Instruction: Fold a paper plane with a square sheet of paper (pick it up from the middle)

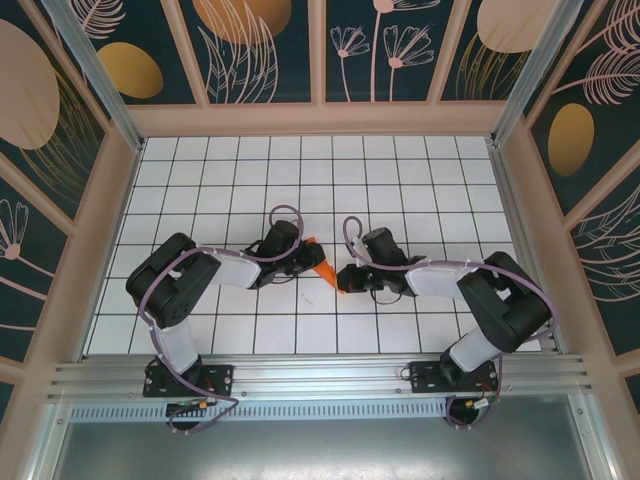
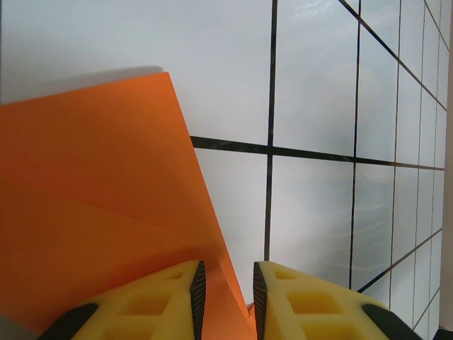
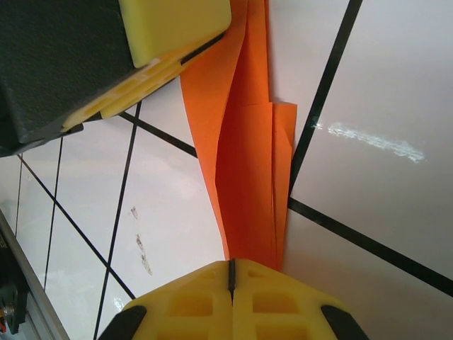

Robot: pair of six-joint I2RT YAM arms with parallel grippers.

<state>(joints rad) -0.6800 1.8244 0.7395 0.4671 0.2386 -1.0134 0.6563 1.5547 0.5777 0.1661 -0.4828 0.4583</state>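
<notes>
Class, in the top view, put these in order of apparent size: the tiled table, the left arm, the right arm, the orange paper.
1. tiled table
2. left arm and right arm: these look alike, so they are not ranked
3. orange paper

Free tiled table (image 1: 300, 170) at back and sides; mid-table, left gripper (image 1: 305, 258) and right gripper (image 1: 345, 280) close, paper plane (image 1: 322, 267) seemingly between.

No legible text or labels
</notes>
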